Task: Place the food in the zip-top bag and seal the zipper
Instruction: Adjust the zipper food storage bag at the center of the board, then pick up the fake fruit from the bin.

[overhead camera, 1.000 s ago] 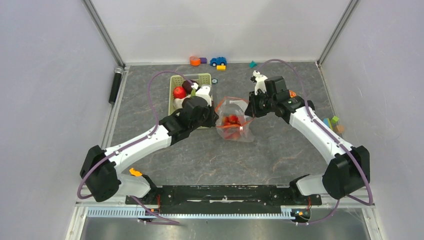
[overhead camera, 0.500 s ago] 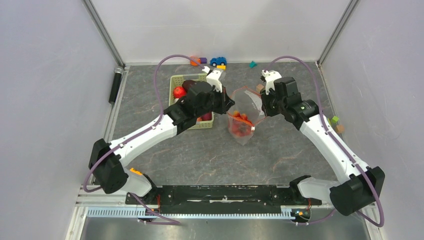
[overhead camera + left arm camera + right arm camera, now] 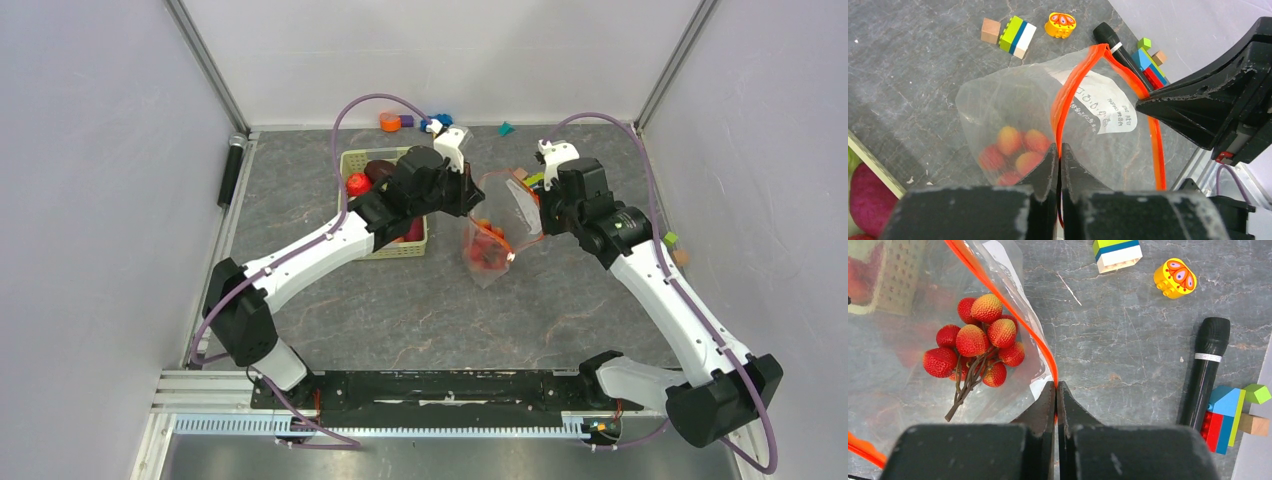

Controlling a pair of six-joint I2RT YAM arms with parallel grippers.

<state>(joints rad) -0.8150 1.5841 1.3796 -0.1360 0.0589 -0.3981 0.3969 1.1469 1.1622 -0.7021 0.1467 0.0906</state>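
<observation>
I'm watching my left fingers (image 3: 1058,150) pinching shut on the zipper (image 3: 1074,80) at one side of the zip-top bag (image 3: 495,225), and my right fingers (image 3: 1056,387) clamping its opposite side. The bag is hanging open between them, red lychees (image 3: 973,340) sitting low inside, its bottom probably touching the tabletop (image 3: 400,300).

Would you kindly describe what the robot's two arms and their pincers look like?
Both the left arm and right arm have smooth white links joined by chunky black joints, with a thin purple cable looping along each. The left pincer and right pincer are matte black, two wedge-shaped fingers with scuffed, speckled surfaces.
</observation>
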